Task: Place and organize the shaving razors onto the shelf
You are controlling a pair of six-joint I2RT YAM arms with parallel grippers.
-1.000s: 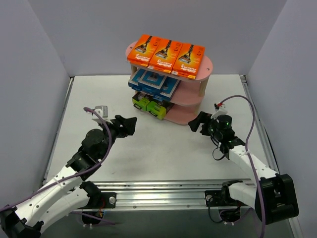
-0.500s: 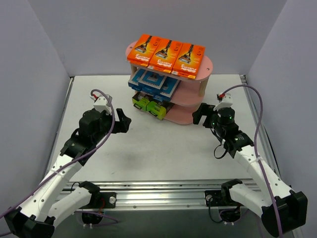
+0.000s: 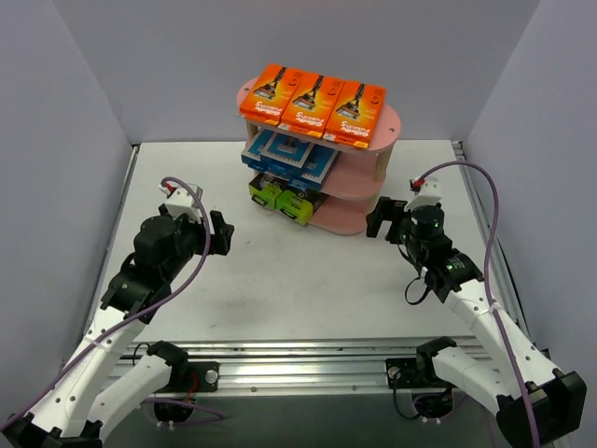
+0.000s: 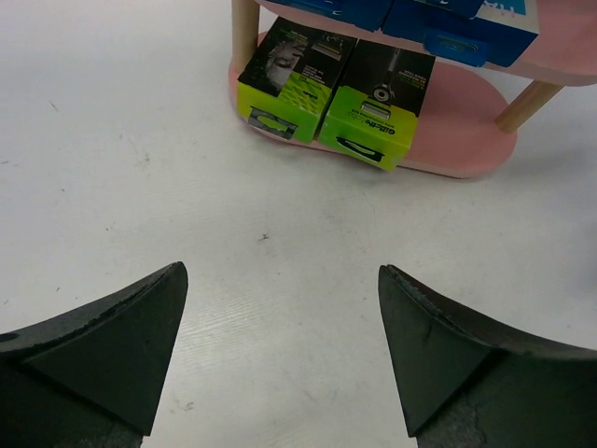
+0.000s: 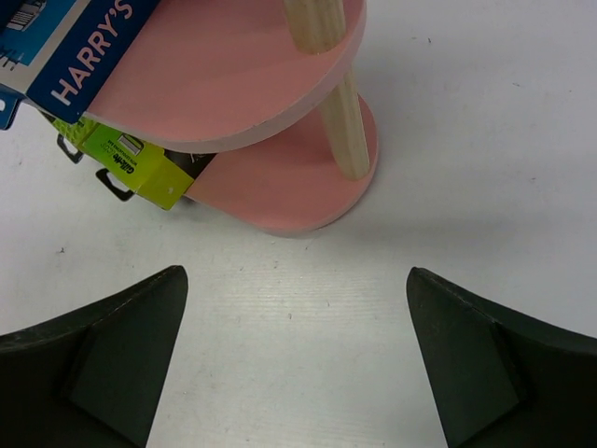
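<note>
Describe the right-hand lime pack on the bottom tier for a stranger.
Find the pink three-tier shelf and look at its bottom board. Two lime-ended packs lie side by side at its left end in the top view. The right pack borders bare pink board; the left pack sits at the board's end.

Overhead view looks down from behind; 2 near wrist views both face the shelf (image 4: 466, 151)

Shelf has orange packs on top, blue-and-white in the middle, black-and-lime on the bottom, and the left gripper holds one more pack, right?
No: the left gripper is open and empty, per the left wrist view. The shelf has orange packs on top, blue-and-white packs in the middle, black-and-lime packs on the bottom.
</note>
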